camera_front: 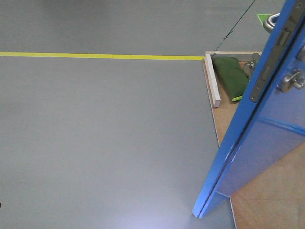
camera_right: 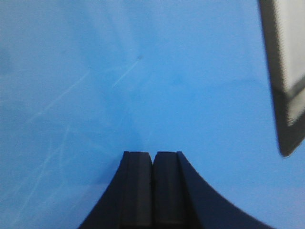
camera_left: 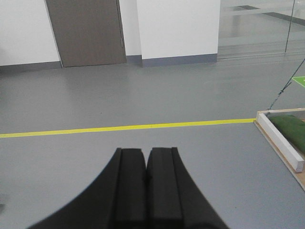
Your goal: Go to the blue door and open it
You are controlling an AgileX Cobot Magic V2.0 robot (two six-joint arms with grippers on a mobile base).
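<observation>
Blue, glossy flat door panel [camera_front: 259, 157] at the right edge of the front view, seen nearly edge-on and leaning across the frame from upper right to lower centre. Its lower corner sits past the rim of the base, over the floor

- Grey metal edge plate [camera_front: 268, 67] runs along the narrow edge of the door, upper half
- Silver thumb-turn lock [camera_front: 291, 81] on the near face, just right of the plate; a silver handle [camera_front: 271, 21] shows beyond the edge near the top
- Right wrist view: the door's blue face [camera_right: 143, 71] fills almost the whole frame, faint scratches on the gloss. Right end effector [camera_right: 152, 160] points straight at it from very close, black fingers pressed together, holding nothing. Cannot tell whether the tips touch the panel
- Blurred dark-framed pale strip [camera_right: 286, 71] at upper right of that view; cannot tell what it is
- Pale plywood base board [camera_front: 271, 200] lies under the door. A white wooden batten [camera_front: 213, 78] lies along its left rim, a dark green sandbag [camera_front: 231, 78] just beside the batten
- Thin black cord [camera_front: 236, 24] slants up from the base's far corner
- Yellow tape line [camera_front: 95, 56] crosses the grey floor [camera_front: 95, 143] and ends at that corner
- Left end effector [camera_left: 146, 157] is clear of the door, above open floor, fingers closed on each other, empty
- Brown-grey door [camera_left: 86, 31] in the far white wall
</observation>
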